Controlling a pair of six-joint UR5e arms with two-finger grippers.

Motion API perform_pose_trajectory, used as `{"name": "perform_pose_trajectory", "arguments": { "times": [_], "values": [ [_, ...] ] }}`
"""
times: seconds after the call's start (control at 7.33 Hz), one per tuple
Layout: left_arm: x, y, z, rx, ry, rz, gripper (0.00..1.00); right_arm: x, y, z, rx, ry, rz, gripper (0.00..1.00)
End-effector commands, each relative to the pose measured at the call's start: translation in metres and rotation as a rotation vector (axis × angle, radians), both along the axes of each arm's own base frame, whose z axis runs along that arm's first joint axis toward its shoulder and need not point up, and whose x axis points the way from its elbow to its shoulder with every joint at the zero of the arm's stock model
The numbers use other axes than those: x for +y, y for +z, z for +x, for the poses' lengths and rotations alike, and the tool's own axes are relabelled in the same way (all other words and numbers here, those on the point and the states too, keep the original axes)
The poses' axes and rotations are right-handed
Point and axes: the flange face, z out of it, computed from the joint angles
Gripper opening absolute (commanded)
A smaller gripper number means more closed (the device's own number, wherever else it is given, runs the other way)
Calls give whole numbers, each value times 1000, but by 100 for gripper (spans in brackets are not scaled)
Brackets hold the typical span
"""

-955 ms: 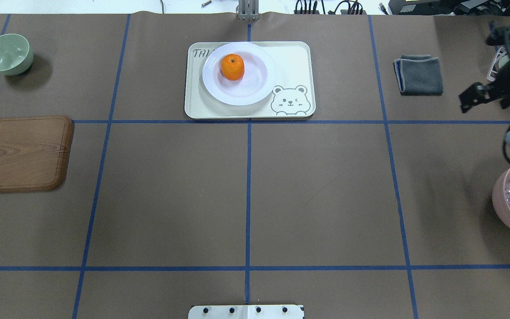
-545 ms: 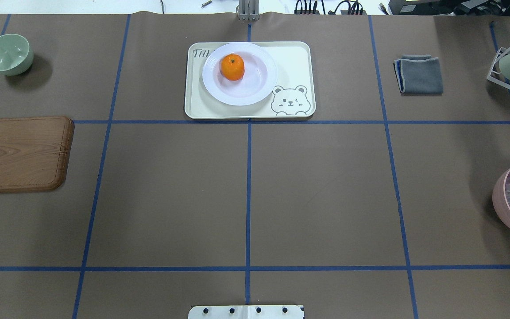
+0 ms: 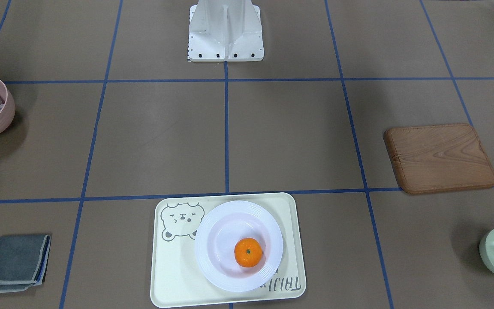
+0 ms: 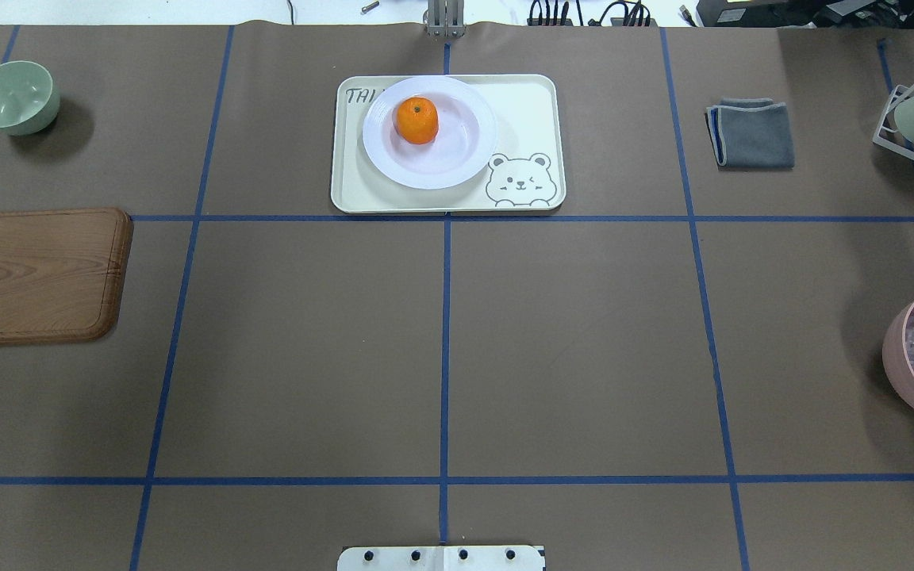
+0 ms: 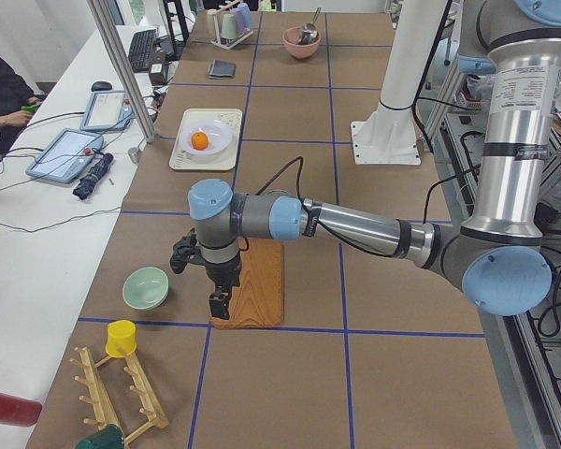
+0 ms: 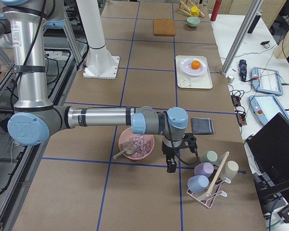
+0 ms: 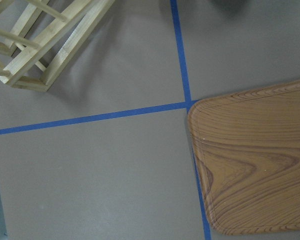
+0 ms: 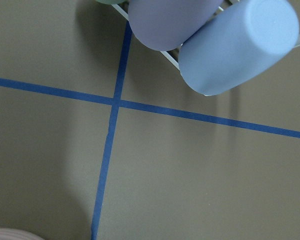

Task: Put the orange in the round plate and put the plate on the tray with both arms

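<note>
The orange [image 4: 416,120] [image 3: 248,252] lies in the white round plate [image 4: 457,165] [image 3: 217,240]. That plate rests on the cream bear tray [image 4: 522,103] [image 3: 174,274] at the table's far middle. Neither arm is near them. In the exterior left view my left gripper [image 5: 215,301] hangs over the end of the wooden board [image 5: 262,290]. My right gripper [image 6: 172,166] shows in the exterior right view between the pink bowl [image 6: 135,144] and the cup rack [image 6: 209,175]. Both grippers are open.
A pale green bowl [image 4: 13,97] stands far left and the wooden board [image 4: 28,274] lies left. A folded grey cloth [image 4: 750,133] lies far right, beyond the pink bowl [image 4: 901,357]. A wooden rack [image 5: 122,402] shows at the left end, and a person's arm [image 5: 5,98] beyond the table's far side.
The right arm, seen at the overhead view's right edge a second ago, has drawn out of that view. The orange, plate and tray have not moved.
</note>
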Motion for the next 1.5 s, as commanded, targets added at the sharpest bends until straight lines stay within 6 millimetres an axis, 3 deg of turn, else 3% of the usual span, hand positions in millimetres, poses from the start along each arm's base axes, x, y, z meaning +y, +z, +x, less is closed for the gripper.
{"name": "perform_pose_trajectory", "arguments": {
  "times": [0.0, 1.36],
  "values": [
    [19, 28, -1, 149, -25, -55, 99, 5, -1, 8, -93, 57, -37, 100],
    [24, 35, 0, 155, -26, -65, 99, 9, 1, 10, -140, 78, -55, 100]
  ]
}}
